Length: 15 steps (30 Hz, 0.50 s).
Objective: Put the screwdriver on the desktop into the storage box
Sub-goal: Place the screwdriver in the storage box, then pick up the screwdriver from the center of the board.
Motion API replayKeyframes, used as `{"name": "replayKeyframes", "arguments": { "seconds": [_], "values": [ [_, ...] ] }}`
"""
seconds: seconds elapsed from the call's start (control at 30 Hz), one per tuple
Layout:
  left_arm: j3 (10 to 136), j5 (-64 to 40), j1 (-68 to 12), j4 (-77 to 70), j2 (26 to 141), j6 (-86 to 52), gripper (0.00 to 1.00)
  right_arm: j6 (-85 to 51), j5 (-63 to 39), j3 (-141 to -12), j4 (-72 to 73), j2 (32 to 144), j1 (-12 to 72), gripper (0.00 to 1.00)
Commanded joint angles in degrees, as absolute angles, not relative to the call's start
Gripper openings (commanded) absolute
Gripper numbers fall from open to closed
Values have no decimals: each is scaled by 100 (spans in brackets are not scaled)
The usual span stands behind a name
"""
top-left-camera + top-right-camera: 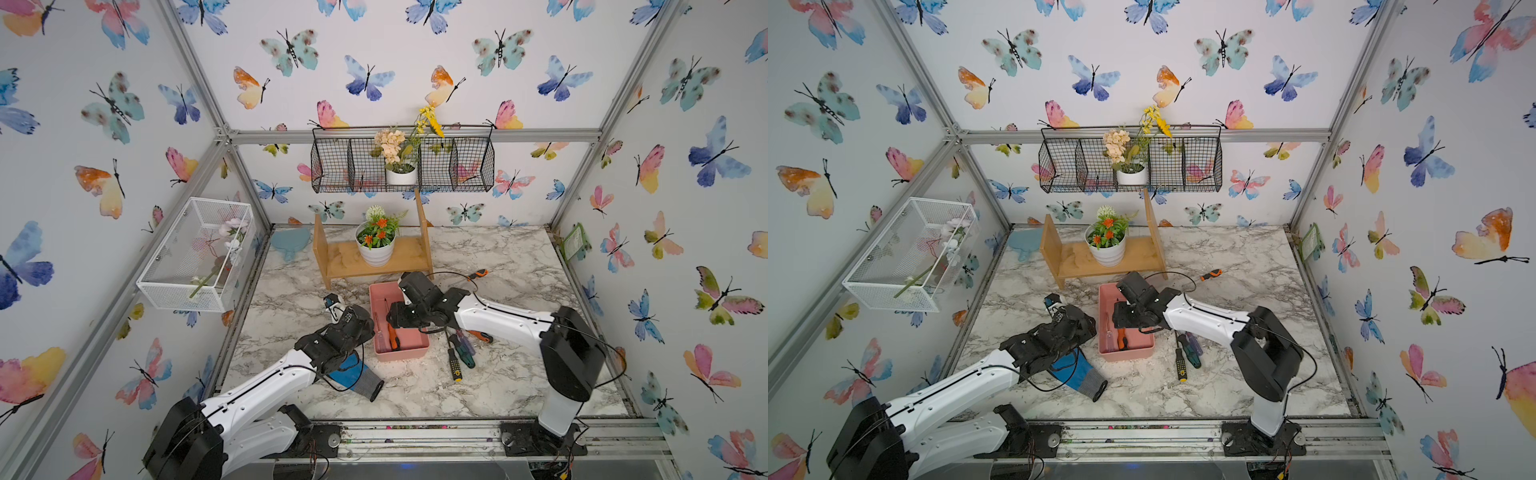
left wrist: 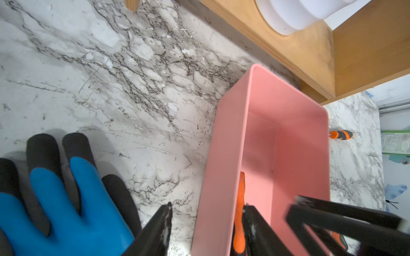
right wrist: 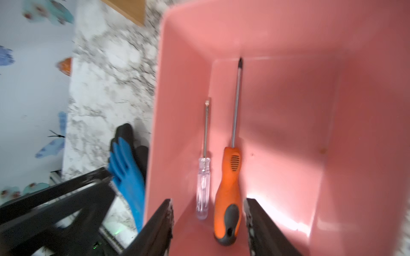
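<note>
Butterfly-papered walls (image 1: 374, 50) are seen around the desktop (image 1: 498, 257) in both top views. Near its middle the storage box (image 1: 403, 352) is set, and an orange screwdriver (image 1: 392, 338) is seen lying inside it. Several loose screwdrivers (image 1: 461, 353) are scattered on the marble just beside the storage box, on the right arm's side. A lone screwdriver (image 1: 477, 274) is seen behind the box, well apart. A blue glove (image 1: 353, 374) is spread near the box on the left arm's side.

In the left wrist view, the left gripper (image 2: 207, 205) is seen unclenched and nothing is grasped. The box wall is straddled, with a gap visible at the outer finger.

In the right wrist view, the right gripper (image 3: 209, 200) is seen inside the box, its fingers released and spread on either side of the orange handle, apart from it. 2 screwdrivers are shown on the box floor: the orange one and a clear-handled screwdriver (image 3: 203, 188) just beside it.
</note>
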<state>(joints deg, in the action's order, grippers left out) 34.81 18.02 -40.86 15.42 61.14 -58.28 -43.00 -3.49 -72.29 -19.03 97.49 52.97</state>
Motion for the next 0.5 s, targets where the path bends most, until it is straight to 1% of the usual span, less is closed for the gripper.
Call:
{"name": "replayKeyframes", "arguments": {
  "seconds": [0.0, 0.07, 0.2, 0.37, 0.47],
  "values": [
    [3466, 1532, -4021, 1196, 6073, -5752, 56, -4071, 651, -6940, -2083, 8803, 5335, 54],
    [3445, 1503, -4008, 1059, 6097, -5757, 57, -4086, 1048, -6760, -2566, 8368, 5335, 53],
    [3441, 1478, -3975, 951, 6182, -5757, 57, -4355, 1271, -6442, -3779, 7959, 5333, 51],
    [3362, 1404, -3946, 762, 6274, -5783, 58, -4570, 646, -5665, -4249, 7600, 5335, 49],
    [3331, 1358, -3929, 695, 6344, -5809, 58, -4605, 270, -5291, -4290, 7634, 5334, 47]
  ]
}}
